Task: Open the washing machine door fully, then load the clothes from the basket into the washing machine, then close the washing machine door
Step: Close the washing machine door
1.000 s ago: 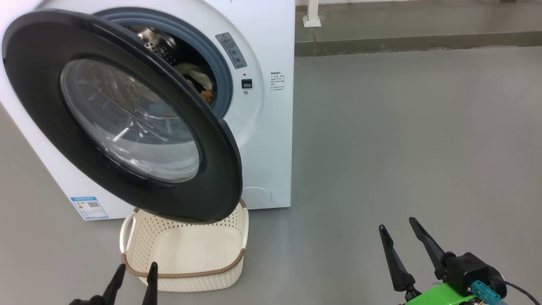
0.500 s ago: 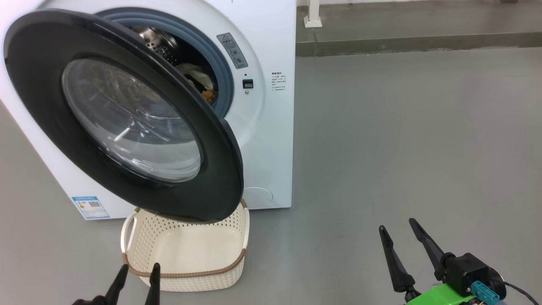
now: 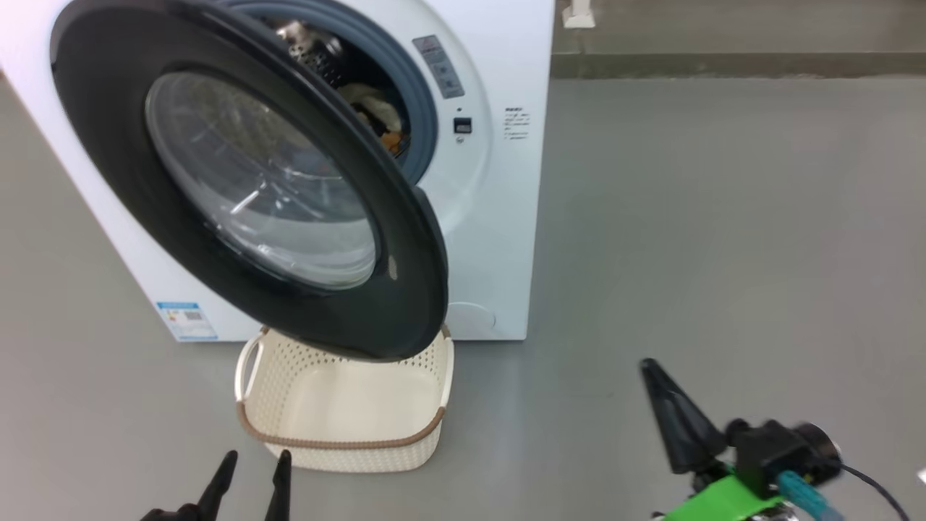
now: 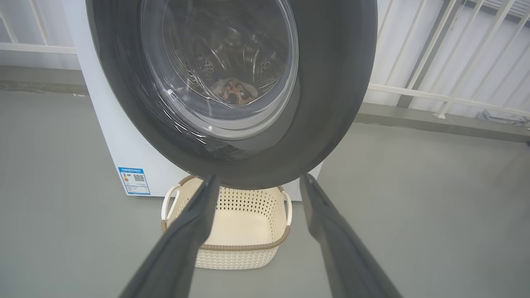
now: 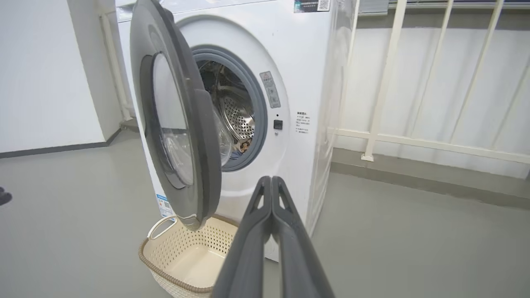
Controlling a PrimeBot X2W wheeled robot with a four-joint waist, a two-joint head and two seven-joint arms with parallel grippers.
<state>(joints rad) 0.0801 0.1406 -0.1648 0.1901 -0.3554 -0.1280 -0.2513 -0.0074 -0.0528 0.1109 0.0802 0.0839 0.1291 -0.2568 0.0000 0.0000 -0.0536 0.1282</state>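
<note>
1. Washing machine (image 3: 506,239) stands on the grey floor (image 3: 723,217), its drum mouth uncovered so that laundry can go in
2. Its washing machine door (image 3: 101,159) is swung out toward the robot and hangs over the back of the basket; it looks only partly open, and closing it seems to be the step left
3. Directly below the opening sits the basket (image 3: 354,457), up against the machine's front, probably so garments had a short way to travel; its inside looks empty
4. Inside the drum lie the clothes (image 3: 372,108), a pale heap with an orange patch, so loading appears done
5. Low at the near side of the basket hovers the left gripper (image 3: 256,463), fingers spread wide and holding nothing
6. Well to the right over bare floor, the right gripper (image 3: 655,383) has its fingers pressed together on nothing, perhaps to give one firm tip for pushing the door shut
</note>
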